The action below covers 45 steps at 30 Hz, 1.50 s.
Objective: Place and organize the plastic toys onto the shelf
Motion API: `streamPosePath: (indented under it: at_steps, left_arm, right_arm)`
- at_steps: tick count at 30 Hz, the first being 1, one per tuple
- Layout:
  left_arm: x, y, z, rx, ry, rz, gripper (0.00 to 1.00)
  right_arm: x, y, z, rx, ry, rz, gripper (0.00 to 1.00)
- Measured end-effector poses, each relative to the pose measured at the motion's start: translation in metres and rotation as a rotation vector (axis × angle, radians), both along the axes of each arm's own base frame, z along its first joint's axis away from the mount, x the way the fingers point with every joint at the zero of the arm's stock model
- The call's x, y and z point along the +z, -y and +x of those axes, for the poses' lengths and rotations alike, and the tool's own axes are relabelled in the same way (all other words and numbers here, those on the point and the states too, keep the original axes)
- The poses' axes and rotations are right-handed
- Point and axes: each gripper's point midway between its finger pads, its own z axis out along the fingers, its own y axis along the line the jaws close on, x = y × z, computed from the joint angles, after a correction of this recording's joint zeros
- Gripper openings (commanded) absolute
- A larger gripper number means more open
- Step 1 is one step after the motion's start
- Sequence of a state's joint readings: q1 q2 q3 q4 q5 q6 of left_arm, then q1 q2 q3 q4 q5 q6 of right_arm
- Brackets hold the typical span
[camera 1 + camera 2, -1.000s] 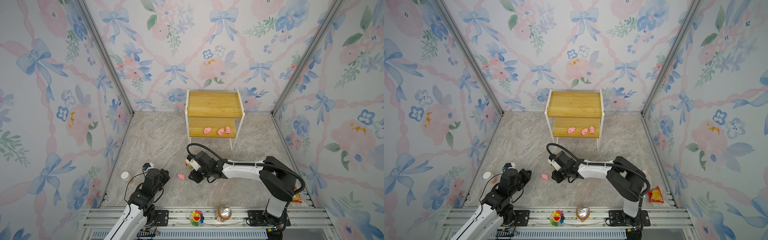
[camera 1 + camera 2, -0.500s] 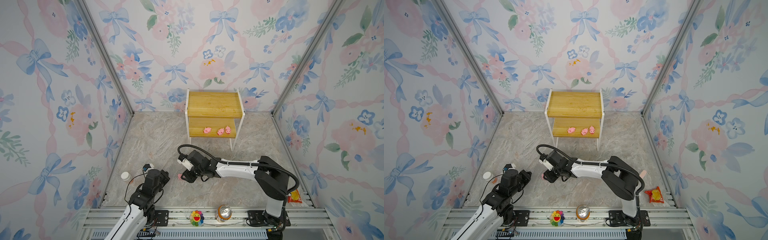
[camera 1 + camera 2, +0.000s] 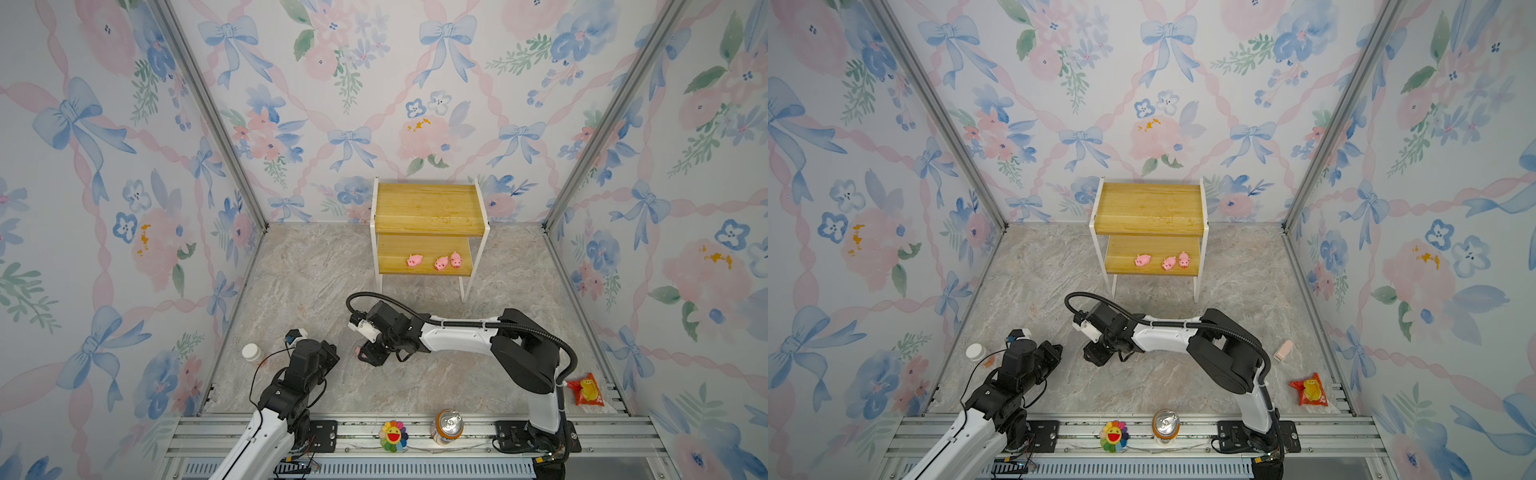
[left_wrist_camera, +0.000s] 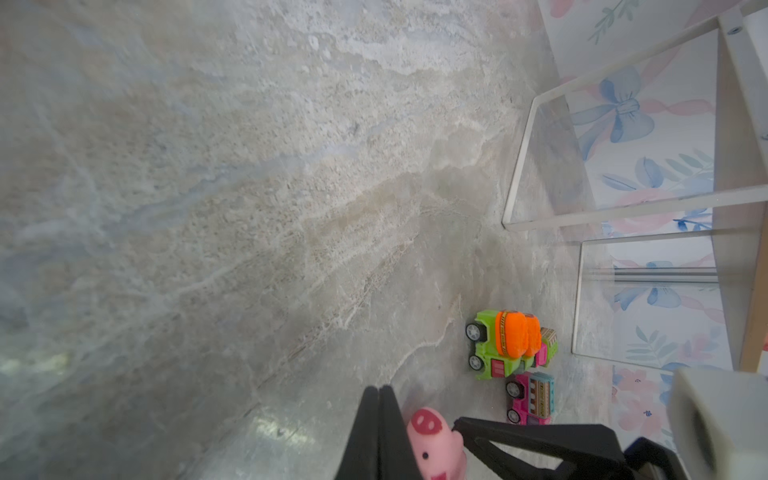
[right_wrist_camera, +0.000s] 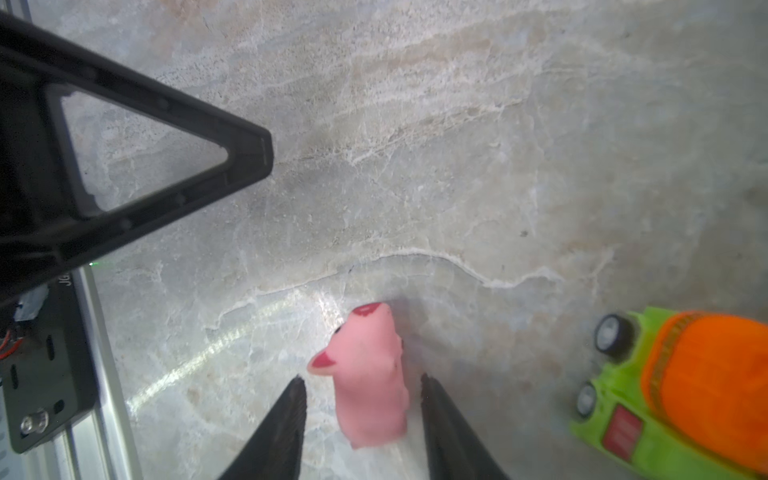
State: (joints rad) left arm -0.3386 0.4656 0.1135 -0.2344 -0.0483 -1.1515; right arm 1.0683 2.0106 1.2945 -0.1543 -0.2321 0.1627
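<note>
A small pink pig [image 5: 368, 374] lies on the marble floor between the fingers of my right gripper [image 5: 361, 378], which is open, with a gap on each side of the pig. My left gripper [image 4: 379, 390] is shut and empty, its tip just beside the same pig [image 4: 432, 440]. A green truck with an orange top [image 4: 507, 345] and a pink truck with a striped top [image 4: 532, 399] stand close by on the floor. In both top views the shelf [image 3: 430, 203] stands at the back, with three pigs [image 3: 441, 262] on its lower board.
A white-capped jar [image 3: 251, 352] sits at the left wall. A rainbow flower [image 3: 392, 434] and a can [image 3: 449, 424] rest on the front rail. A red snack packet [image 3: 586, 388] lies at the front right, and a small pale pink object [image 3: 1283, 350] lies on the floor near it.
My right gripper has moved left across the floor to the lone pig, and its jaws have opened wider around it. The left arm has stayed still.
</note>
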Motion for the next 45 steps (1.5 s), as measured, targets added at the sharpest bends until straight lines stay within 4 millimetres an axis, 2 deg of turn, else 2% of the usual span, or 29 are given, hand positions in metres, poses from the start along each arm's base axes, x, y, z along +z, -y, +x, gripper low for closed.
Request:
streamPosePath:
  at_steps: [4,12,16,23,27,33,38,45]
  left_arm:
    - [0.0,0.0,0.0,0.002,0.0,0.0,0.0]
    - [0.0,-0.001,0.0,0.006,0.0,0.0,0.0]
    - [0.001,-0.002,0.001,0.008,0.004,-0.001,0.0]
    - [0.0,-0.003,0.001,-0.001,0.008,0.015,0.0]
    - [-0.001,-0.003,0.0,-0.017,0.007,0.035,0.0]
    - [-0.003,-0.003,0.0,-0.037,0.0,0.065,0.0]
    - [-0.002,-0.003,0.001,-0.047,-0.002,0.079,0.0]
    - [-0.006,-0.001,-0.001,-0.075,-0.018,0.097,0.0]
  right_arm:
    - [-0.009,0.001,-0.001,0.001,-0.012,-0.015,0.45]
    - [-0.007,0.001,0.0,0.004,-0.038,0.001,0.25]
    - [-0.004,0.002,0.001,0.006,-0.091,0.028,0.22]
    - [0.006,0.012,-0.006,0.046,-0.289,0.085,0.24]
    - [0.018,0.025,-0.014,0.075,-0.395,0.064,0.34]
    - [0.039,0.046,-0.021,0.098,-0.437,-0.015,0.36]
    - [0.032,0.063,-0.026,0.08,-0.462,-0.091,0.39]
    - [0.017,0.072,-0.036,0.082,-0.419,-0.181,0.4]
